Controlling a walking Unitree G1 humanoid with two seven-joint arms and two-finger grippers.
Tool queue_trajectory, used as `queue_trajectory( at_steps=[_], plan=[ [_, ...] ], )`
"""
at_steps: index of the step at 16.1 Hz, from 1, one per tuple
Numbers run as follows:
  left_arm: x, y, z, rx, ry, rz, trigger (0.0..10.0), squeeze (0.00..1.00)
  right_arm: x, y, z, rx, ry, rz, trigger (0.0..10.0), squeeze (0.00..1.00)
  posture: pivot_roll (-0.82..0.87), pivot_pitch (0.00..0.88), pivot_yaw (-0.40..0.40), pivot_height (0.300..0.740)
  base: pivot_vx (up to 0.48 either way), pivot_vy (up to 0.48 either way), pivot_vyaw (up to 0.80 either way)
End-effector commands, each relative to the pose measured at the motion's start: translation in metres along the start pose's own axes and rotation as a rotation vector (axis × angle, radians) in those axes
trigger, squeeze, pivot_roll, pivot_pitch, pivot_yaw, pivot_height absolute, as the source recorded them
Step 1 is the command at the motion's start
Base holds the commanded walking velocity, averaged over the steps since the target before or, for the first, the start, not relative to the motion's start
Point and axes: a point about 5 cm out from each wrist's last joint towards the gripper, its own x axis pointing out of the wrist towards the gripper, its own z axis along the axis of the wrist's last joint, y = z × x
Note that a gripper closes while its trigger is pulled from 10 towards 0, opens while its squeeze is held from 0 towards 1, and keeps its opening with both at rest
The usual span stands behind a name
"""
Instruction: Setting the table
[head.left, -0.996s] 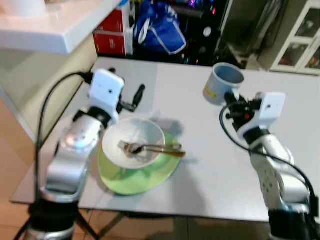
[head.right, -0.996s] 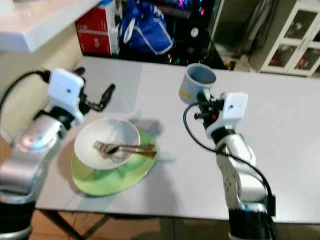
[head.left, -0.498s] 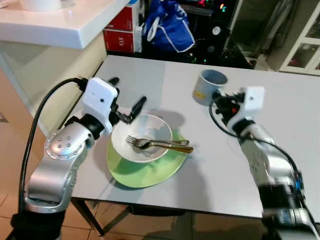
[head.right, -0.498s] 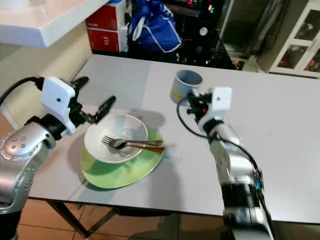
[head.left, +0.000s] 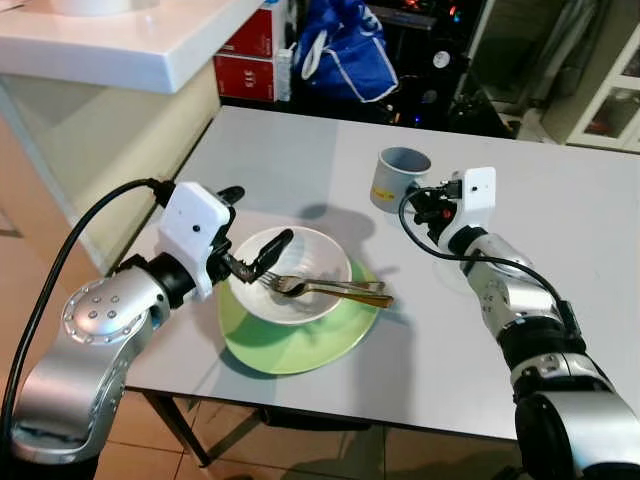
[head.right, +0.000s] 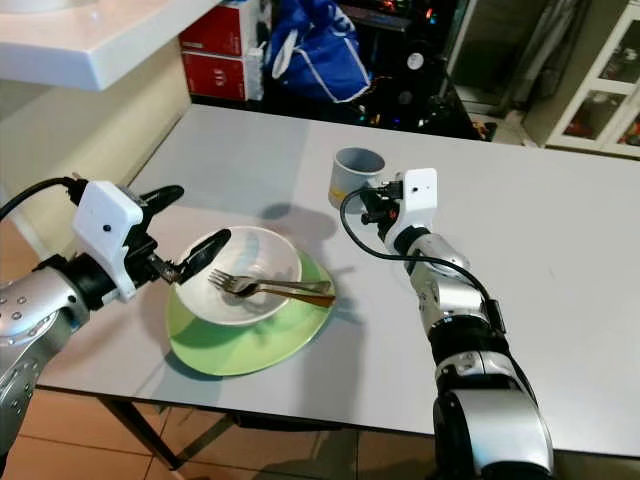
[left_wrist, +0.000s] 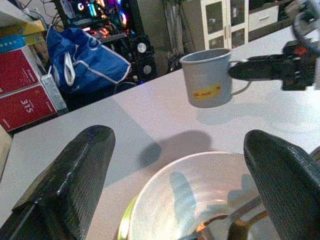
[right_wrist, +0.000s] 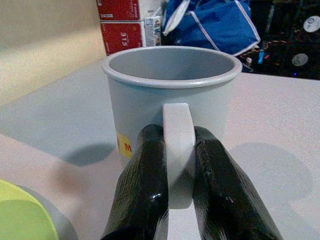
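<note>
I cannot see whether the mug (head.left: 398, 178) rests on the grey table or is lifted a little; its base is hard to read. My right gripper (right_wrist: 172, 175) pinches the mug's handle (right_wrist: 178, 150) between its two black fingers, which cover the lower sides of the handle. The mug is upright, mouth up, with a small yellow label (left_wrist: 206, 92) on its side, and the handle points toward the right arm.

My left gripper (head.left: 250, 230) is spread wide over the near-left rim of the white bowl (head.left: 318, 262), not holding anything; if one fingertip touches the rim, I cannot tell. The bowl sits on a green plate (head.left: 300, 345). A fork (head.left: 300, 288) lies in the bowl, tines toward the left gripper, its long handle crossing the rim toward the right arm. A second utensil seems to lie with it, but I cannot make it out.

Beyond the far table edge stand a blue bag (head.left: 345, 45) and red boxes (head.left: 250, 60). A white counter (head.left: 130, 55) is at the left.
</note>
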Motion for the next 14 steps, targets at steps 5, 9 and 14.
queue_trajectory(
  at_steps=[5,9,14],
  plan=[
    [-0.003,-0.007,0.005,-0.009,0.01,-0.048,10.0,0.0,0.003,-0.002,-0.009,-0.041,0.036,-0.02,10.0,0.0,0.09,0.0,-0.072,0.74,0.0,0.0,0.0],
    [-0.005,-0.02,0.002,-0.039,0.031,-0.133,10.0,0.0,-0.002,-0.003,-0.028,-0.018,0.103,-0.027,10.0,0.0,0.09,0.0,-0.073,0.74,0.0,0.0,0.0],
    [-0.006,-0.02,0.003,-0.042,0.037,-0.126,10.0,0.0,0.001,0.005,-0.034,-0.001,0.138,0.003,10.0,0.0,0.1,0.0,-0.078,0.74,0.0,0.0,0.0]
  ],
)
